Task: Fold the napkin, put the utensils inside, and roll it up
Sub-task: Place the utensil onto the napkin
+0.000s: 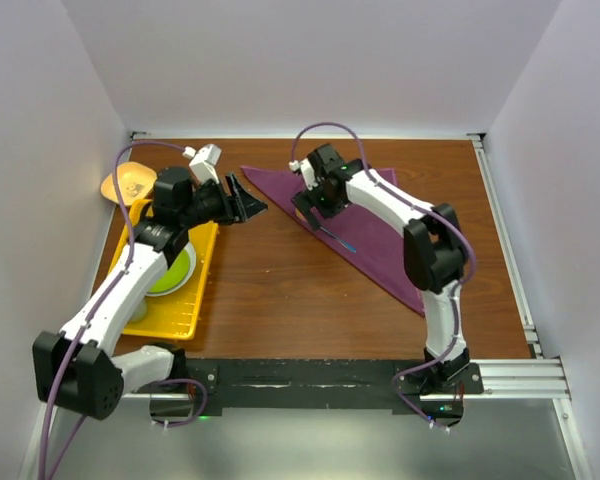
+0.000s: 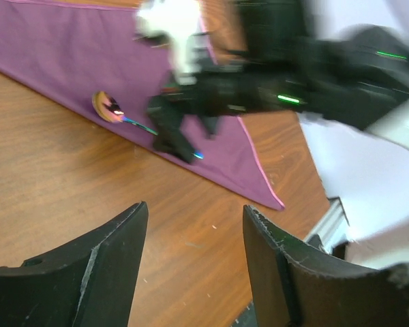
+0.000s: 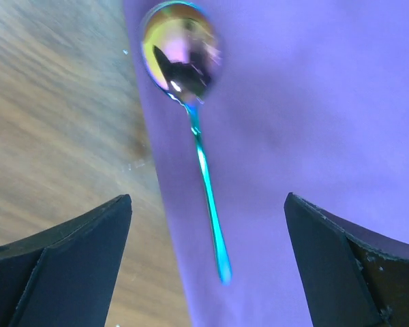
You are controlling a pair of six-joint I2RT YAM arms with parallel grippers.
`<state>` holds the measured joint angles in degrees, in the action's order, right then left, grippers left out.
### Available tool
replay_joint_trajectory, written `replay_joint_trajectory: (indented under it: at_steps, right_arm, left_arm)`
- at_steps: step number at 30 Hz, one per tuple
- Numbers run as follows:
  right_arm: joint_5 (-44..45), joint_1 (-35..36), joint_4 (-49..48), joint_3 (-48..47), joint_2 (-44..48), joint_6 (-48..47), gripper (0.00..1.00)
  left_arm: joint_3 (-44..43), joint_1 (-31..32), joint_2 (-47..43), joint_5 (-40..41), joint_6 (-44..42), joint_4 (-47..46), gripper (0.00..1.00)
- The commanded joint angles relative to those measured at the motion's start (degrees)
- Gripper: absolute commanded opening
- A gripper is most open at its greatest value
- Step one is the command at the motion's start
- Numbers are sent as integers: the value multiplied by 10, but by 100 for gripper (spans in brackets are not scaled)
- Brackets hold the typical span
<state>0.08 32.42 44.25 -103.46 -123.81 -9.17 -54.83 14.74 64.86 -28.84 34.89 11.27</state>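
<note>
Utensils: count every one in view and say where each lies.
1: a spoon on the napkin, by its long edge, under the open right pincer. The left arm may hide others in the yellow tray.

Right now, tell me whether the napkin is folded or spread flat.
Folded: the napkin lies as a triangle, the spoon on it near its long edge.

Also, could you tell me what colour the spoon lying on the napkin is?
The spoon is iridescent, teal-handled; clearest in the right wrist view.
</note>
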Motion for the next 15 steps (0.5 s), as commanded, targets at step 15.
replay_joint_trajectory:
  at_steps: [15]
  right_arm:
    - [-5, -25, -176, 343, 384, 217, 98]
  left_arm:
    - [-213, -44, 440, 170, -128, -134, 53]
